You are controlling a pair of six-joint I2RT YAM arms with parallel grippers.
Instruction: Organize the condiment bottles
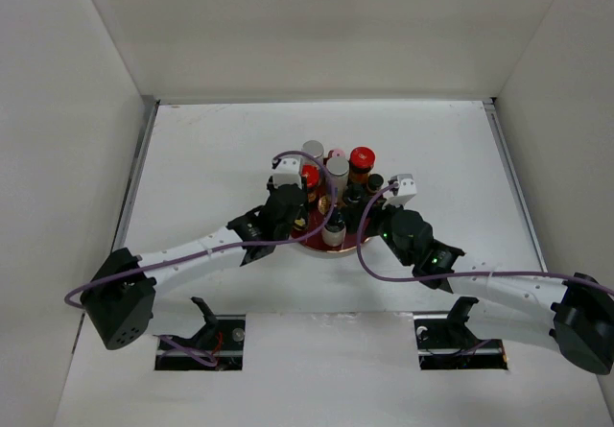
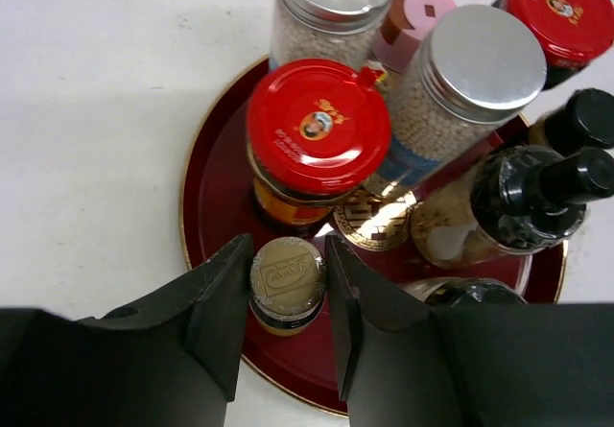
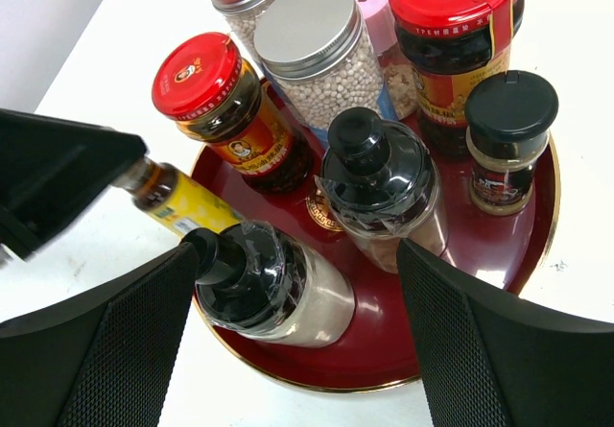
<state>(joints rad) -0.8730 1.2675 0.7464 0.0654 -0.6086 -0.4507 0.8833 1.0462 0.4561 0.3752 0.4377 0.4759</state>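
My left fingers (image 2: 219, 297) are clamped on the small gold-capped bottle (image 2: 287, 281), low in the middle of the left wrist view, over the lower rim of the dark red plate (image 2: 213, 192). In the right wrist view that bottle leans. My right fingers (image 3: 134, 331) stand wide apart and hold nothing, with a black-capped bottle (image 3: 273, 288) on the plate between them. The red-lidded jars (image 3: 206, 77), silver-capped cylinders (image 3: 307, 29) and pink-capped bottle (image 2: 414, 14) crowd the plate, mid-frame on the white counter (image 1: 211, 149).

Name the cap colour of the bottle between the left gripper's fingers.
Dull gold; the small bottle shows best in left wrist view.
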